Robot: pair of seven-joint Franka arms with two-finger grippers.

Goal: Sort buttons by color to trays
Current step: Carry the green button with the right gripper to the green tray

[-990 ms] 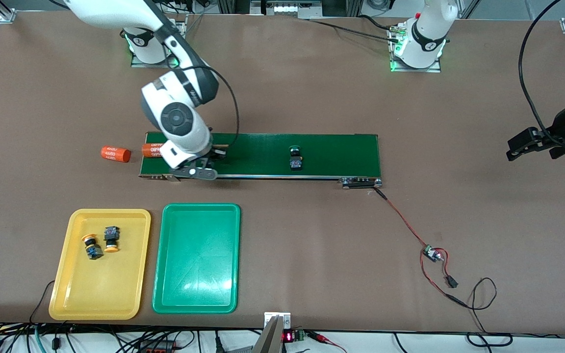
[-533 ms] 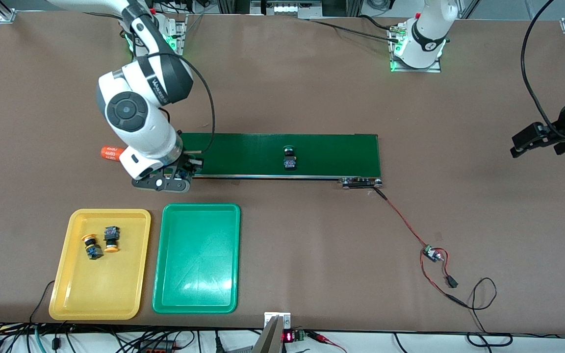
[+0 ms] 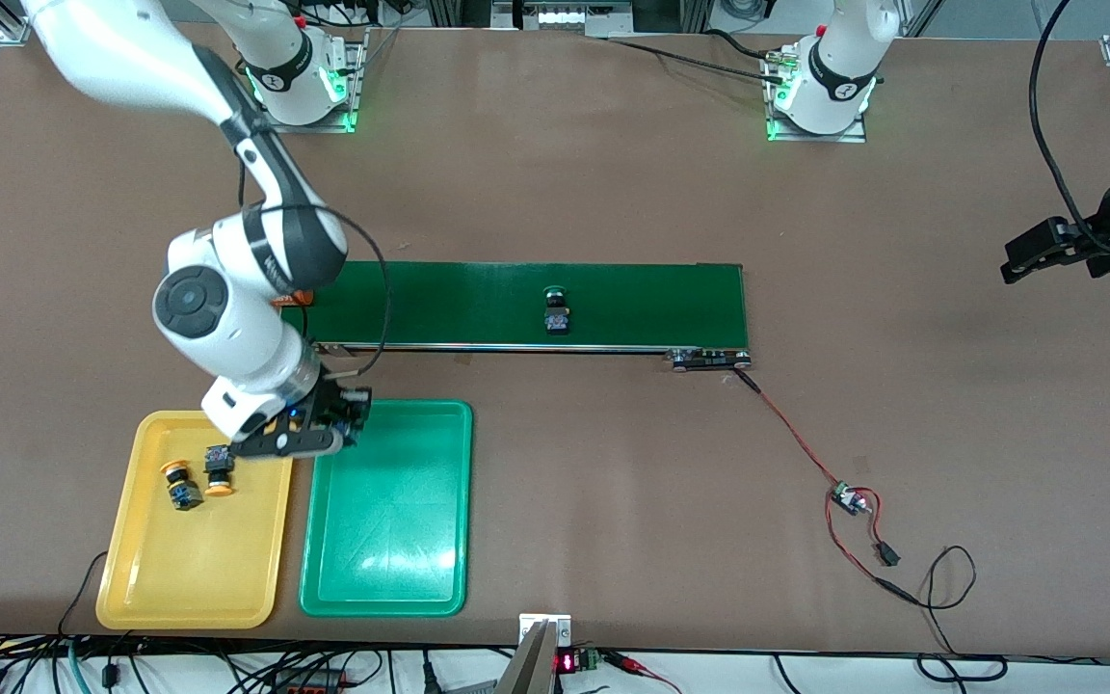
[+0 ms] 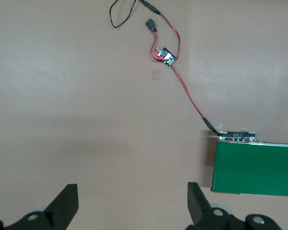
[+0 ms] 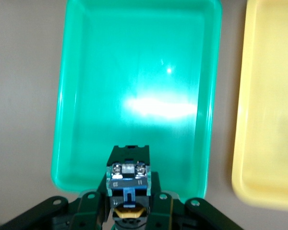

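My right gripper [image 3: 322, 429] [image 5: 128, 203] is shut on a dark-bodied button [image 5: 128, 173]; its cap colour does not show. It hangs over the edge of the green tray [image 3: 386, 578] [image 5: 134, 72] that lies toward the belt, close to the yellow tray [image 3: 189, 578] [image 5: 269, 120]. Two yellow-capped buttons [image 3: 176, 485] [image 3: 219, 469] lie in the yellow tray. Another button [image 3: 556, 310] sits on the dark-green conveyor belt [image 3: 651, 304]. My left gripper [image 3: 1027, 262] [image 4: 133, 191] waits open over bare table at the left arm's end, with nothing between its fingers.
An orange cylinder [image 3: 291, 299] peeks out from under the right arm at the belt's end. A small circuit board [image 3: 849, 499] [image 4: 166, 56] with red and black wires lies on the table, wired to the belt's motor end [image 3: 709, 360].
My right arm has carried the button from the belt's end down to the green tray's edge. The button on the belt has ridden toward the right arm's end. The left gripper barely shifted.
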